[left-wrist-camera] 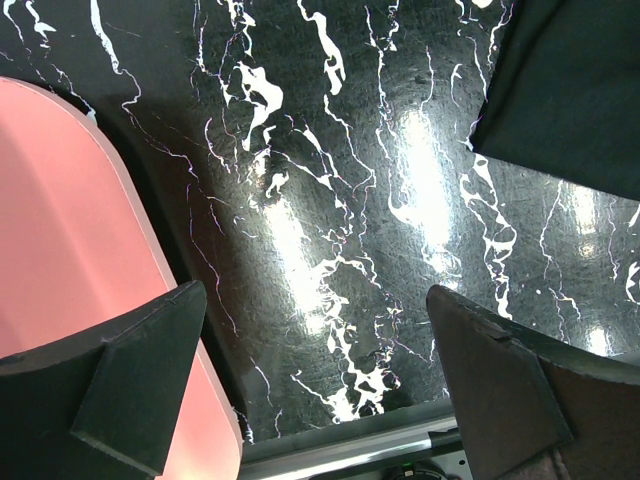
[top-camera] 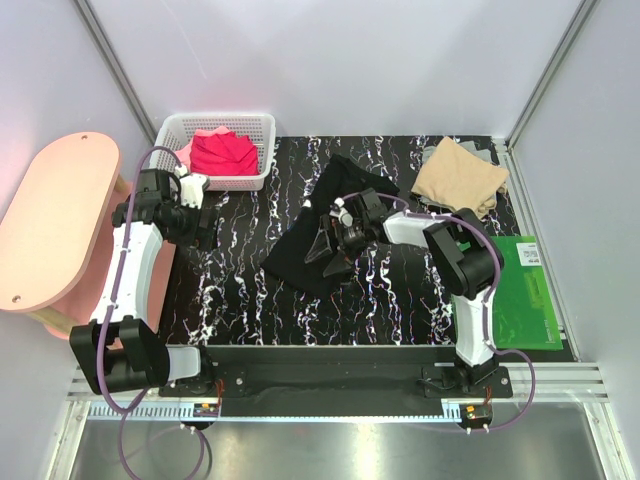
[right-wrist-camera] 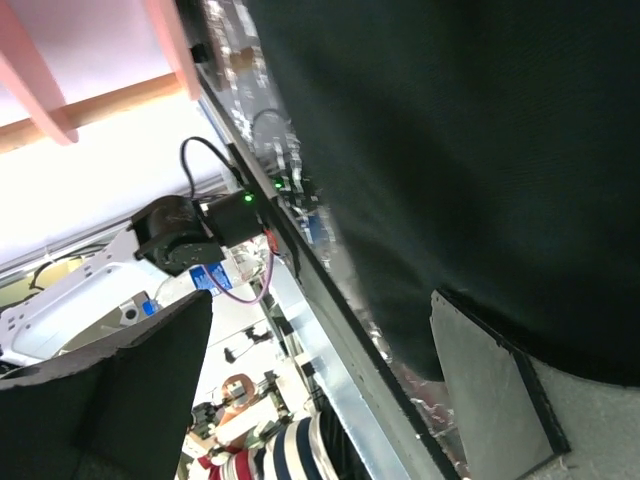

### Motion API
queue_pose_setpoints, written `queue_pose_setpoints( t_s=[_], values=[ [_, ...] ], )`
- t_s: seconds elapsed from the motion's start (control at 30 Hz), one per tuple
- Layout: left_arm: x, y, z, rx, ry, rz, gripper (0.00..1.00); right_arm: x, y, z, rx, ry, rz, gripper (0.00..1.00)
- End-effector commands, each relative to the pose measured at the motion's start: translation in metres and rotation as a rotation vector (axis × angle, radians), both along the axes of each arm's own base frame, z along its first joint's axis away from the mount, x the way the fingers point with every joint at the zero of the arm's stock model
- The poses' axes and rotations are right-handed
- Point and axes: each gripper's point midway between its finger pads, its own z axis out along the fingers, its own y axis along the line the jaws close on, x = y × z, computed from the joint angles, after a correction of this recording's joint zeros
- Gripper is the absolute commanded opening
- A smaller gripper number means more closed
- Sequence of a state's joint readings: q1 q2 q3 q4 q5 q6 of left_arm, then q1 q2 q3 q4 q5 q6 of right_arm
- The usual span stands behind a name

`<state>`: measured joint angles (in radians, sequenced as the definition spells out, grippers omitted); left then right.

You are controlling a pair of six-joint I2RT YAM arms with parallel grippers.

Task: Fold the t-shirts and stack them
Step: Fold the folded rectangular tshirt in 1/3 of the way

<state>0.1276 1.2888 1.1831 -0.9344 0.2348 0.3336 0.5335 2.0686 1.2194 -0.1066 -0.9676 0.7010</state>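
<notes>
A black, white-veined table (top-camera: 250, 290) carries the scene, with a rounded pink side table (top-camera: 50, 230) standing off its left edge. The black t-shirt (top-camera: 310, 255) lies crumpled and partly spread at the table's centre, one corner reaching toward the far edge. A flat green board (top-camera: 528, 295) rests at the right edge, near the right arm's base. The tan t-shirt (top-camera: 460, 175) sits loosely folded in the far right corner, just beyond the board. A white mesh basket (top-camera: 168, 132) stands in the far left corner, holding the red t-shirt (top-camera: 222, 152) bunched in its middle and a pink t-shirt (top-camera: 186, 153) pressed against its left wall. The right fingers (top-camera: 335, 245) are low over the black t-shirt, spread wide with the cloth's edge lying against one pad and nothing clamped. The left fingers (top-camera: 203, 222) hang parted above bare table, just in front of the basket and beside the pink side table.
</notes>
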Motion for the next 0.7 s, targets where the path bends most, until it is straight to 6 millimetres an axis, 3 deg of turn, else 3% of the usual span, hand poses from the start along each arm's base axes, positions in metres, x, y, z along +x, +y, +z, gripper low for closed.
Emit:
queue_pose_setpoints(
  t_s=[0.0,0.03,0.13,0.17,0.23,0.27,0.37,0.5,0.6,0.67],
  values=[
    [0.007,0.001,0.022,0.015,-0.078,-0.011,0.99,0.029,0.009,0.077,0.092,-0.185,-0.016,0.98],
    [0.008,0.001,0.022,0.013,-0.078,-0.010,0.99,0.039,0.011,0.089,0.107,-0.216,-0.020,0.99],
    [0.007,0.000,0.023,0.007,-0.079,-0.009,0.99,0.056,0.015,0.078,0.100,-0.190,-0.028,0.98],
    [0.007,-0.001,0.022,0.005,-0.080,-0.011,0.99,0.061,0.016,0.062,0.084,-0.161,-0.030,0.98],
    [0.006,-0.002,0.023,0.003,-0.081,-0.009,0.99,0.070,0.019,0.052,0.079,-0.153,-0.034,0.98],
    [0.006,-0.001,0.023,0.005,-0.082,-0.010,0.99,0.071,0.020,0.035,0.059,-0.124,-0.033,0.98],
    [0.005,-0.001,0.025,0.007,-0.085,-0.010,0.99,0.075,0.020,0.006,0.029,-0.083,-0.038,0.97],
    [0.003,-0.001,0.025,0.006,-0.085,-0.006,0.99,0.077,0.015,-0.022,0.001,-0.041,-0.043,0.97],
    [0.002,-0.001,0.022,0.006,-0.075,-0.005,0.99,0.084,0.012,-0.019,0.014,-0.037,-0.048,0.96],
    [0.002,0.000,0.021,0.011,-0.072,0.000,0.99,0.090,0.014,0.012,0.051,-0.093,-0.046,0.96]
  ],
)
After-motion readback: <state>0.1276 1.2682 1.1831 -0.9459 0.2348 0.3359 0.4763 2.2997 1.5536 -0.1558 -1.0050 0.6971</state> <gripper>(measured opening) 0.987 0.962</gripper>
